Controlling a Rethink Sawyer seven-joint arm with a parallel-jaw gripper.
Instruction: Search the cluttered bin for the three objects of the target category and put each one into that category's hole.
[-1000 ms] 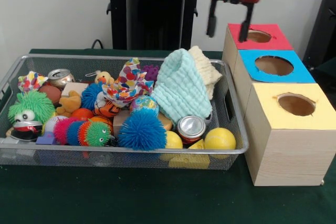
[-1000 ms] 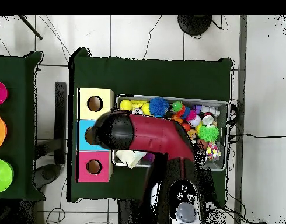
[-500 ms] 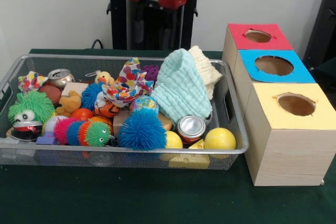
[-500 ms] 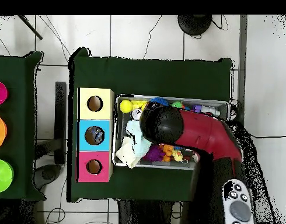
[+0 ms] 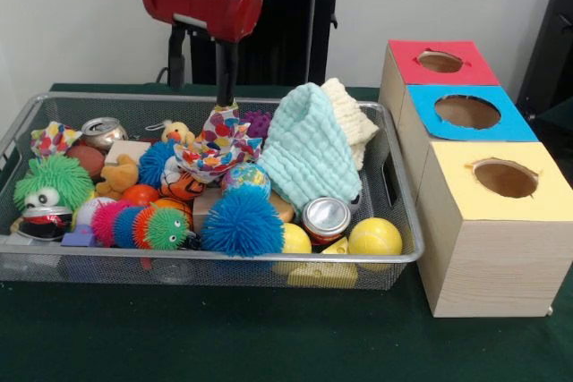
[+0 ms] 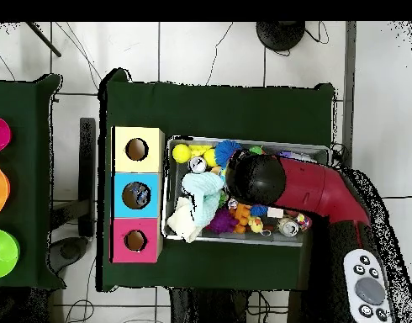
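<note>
My gripper (image 5: 200, 94) hangs open and empty over the back middle of the wire bin (image 5: 215, 258). Its fingertips stand just above a colourful patterned cloth (image 5: 218, 145). A light teal cloth (image 5: 309, 154) and a cream cloth (image 5: 354, 115) are heaped to its right. Toward the front lie a blue spiky ball (image 5: 242, 221), a silver can (image 5: 326, 218) and a yellow ball (image 5: 375, 237). Three holed boxes stand right of the bin: red (image 5: 474, 66), blue (image 5: 512, 124), yellow (image 5: 466, 187). In the overhead view the arm (image 6: 256, 178) covers the gripper and the bin's middle.
At the bin's left end sit a green fuzzy monster (image 5: 52, 187), a rainbow caterpillar (image 5: 143, 225), a plush bear (image 5: 121, 174) and a second can (image 5: 101, 130). A purple spiky ball (image 5: 258, 123) lies at the back. Something shows inside the blue box's hole (image 6: 136, 195).
The arm has swung from above the blue box across to the bin's back middle. It has come down, so its fingers show above the patterned cloth.
</note>
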